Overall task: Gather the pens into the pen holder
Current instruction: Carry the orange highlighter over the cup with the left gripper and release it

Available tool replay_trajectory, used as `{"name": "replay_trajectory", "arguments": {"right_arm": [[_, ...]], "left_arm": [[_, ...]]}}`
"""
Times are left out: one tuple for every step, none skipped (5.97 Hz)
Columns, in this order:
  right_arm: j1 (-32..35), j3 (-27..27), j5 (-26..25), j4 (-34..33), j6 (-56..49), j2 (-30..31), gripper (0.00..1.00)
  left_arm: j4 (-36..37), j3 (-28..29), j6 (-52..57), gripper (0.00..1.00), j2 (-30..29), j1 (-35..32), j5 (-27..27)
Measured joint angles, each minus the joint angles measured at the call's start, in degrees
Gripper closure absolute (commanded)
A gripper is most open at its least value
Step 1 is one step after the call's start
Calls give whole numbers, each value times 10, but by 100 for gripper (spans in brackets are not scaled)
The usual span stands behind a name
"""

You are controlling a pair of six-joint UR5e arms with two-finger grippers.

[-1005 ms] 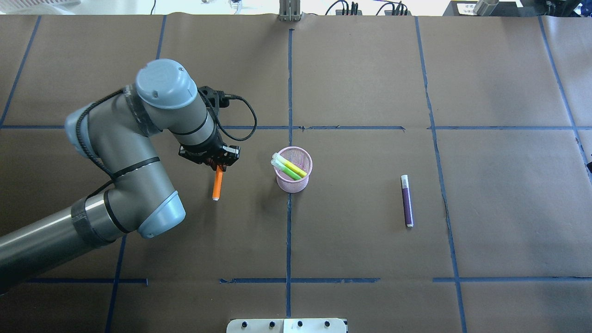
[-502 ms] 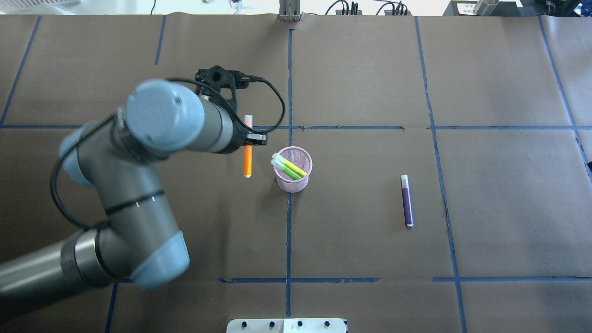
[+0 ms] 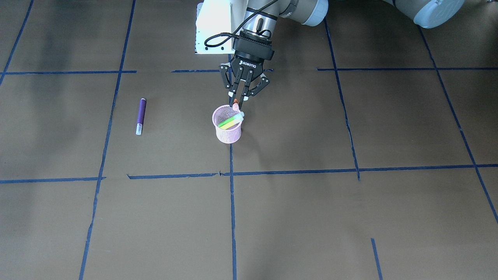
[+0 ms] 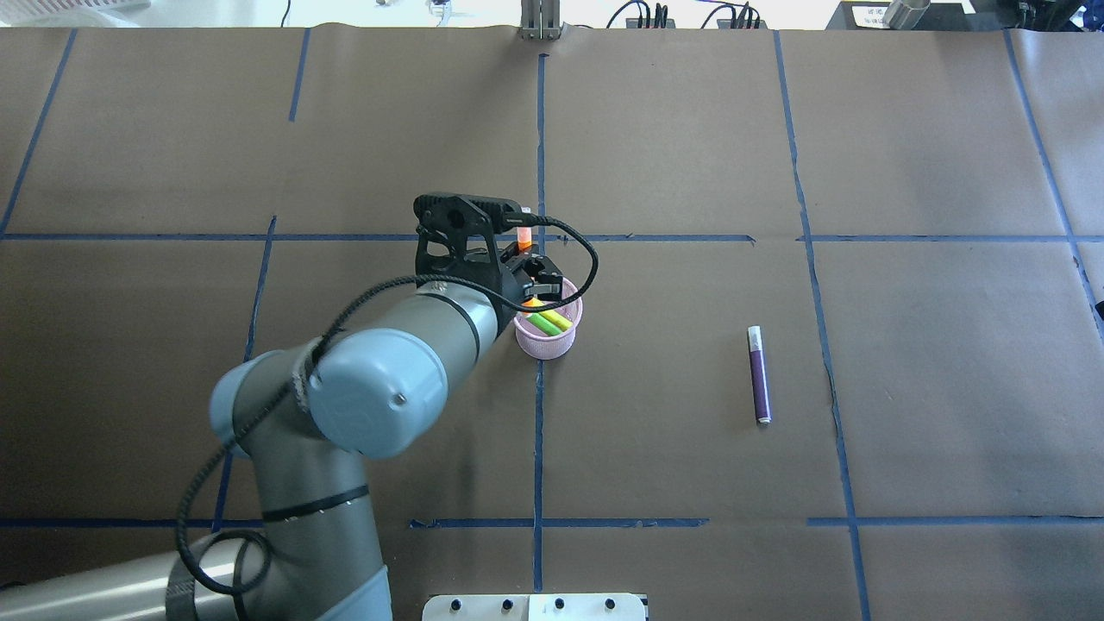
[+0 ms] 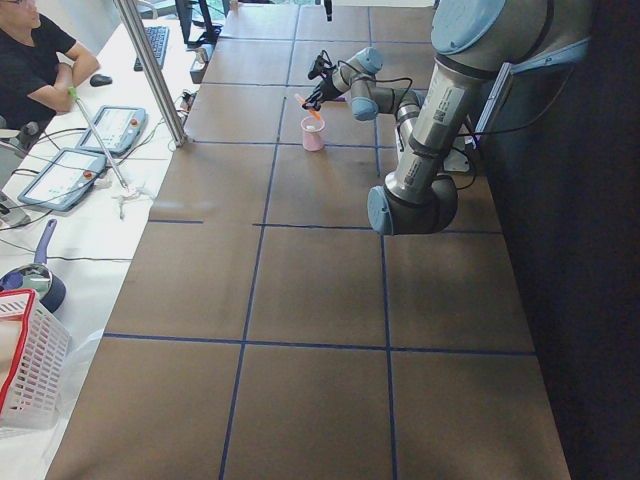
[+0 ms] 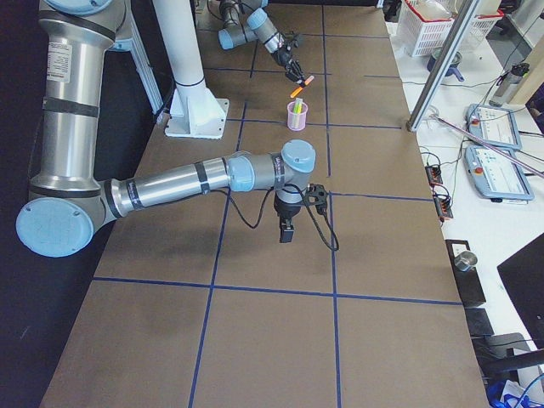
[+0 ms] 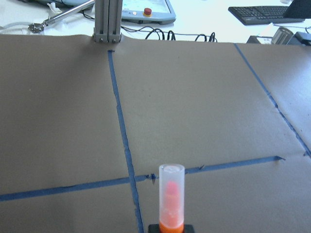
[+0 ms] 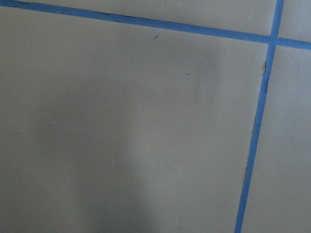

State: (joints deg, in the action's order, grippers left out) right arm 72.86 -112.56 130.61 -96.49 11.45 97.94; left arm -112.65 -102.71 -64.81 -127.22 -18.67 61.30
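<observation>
The pink mesh pen holder [image 4: 552, 341] stands at the table's middle and holds a green pen [image 4: 542, 323] and a yellow pen [image 4: 558, 318]. My left gripper [image 4: 529, 280] is shut on the orange pen [image 4: 523, 235] just above the holder's near-left rim. The pen is tilted, with its pale cap up and away and its lower end at the holder's mouth. The wrist view shows the cap [image 7: 171, 196]. The front view shows the gripper [image 3: 238, 100] over the holder [image 3: 228, 132]. The purple pen [image 4: 759, 375] lies flat to the right. My right gripper [image 6: 286, 231] hangs over bare table; I cannot tell its state.
Brown paper with blue tape lines [image 4: 539, 431] covers the table. A white mount plate [image 4: 535, 607] sits at the near edge. Cables and a metal post [image 4: 540, 21] line the far edge. An operator [image 5: 40, 60] sits beyond the far side.
My left gripper has lifted the orange pen from the table left of the holder and carried it right, over the holder's rim. The purple pen has not moved.
</observation>
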Motion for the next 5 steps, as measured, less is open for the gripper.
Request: {"name": "replay_trajectory", "arguments": {"right_arm": [[0, 0, 1, 0, 0, 0, 0], [0, 2, 1, 0, 1, 0, 0], [0, 2, 1, 0, 3, -1, 0], [-1, 2, 2, 1, 5, -1, 0], [-1, 2, 3, 1, 6, -1, 0]], "left_arm": [[-43, 43, -3, 99, -11, 21, -67], [-107, 92, -3, 89, -19, 31, -99], [-140, 119, -2, 1, -23, 34, -108], [-151, 128, -1, 0, -24, 36, -109], [-154, 128, 0, 0, -22, 36, -109]]}}
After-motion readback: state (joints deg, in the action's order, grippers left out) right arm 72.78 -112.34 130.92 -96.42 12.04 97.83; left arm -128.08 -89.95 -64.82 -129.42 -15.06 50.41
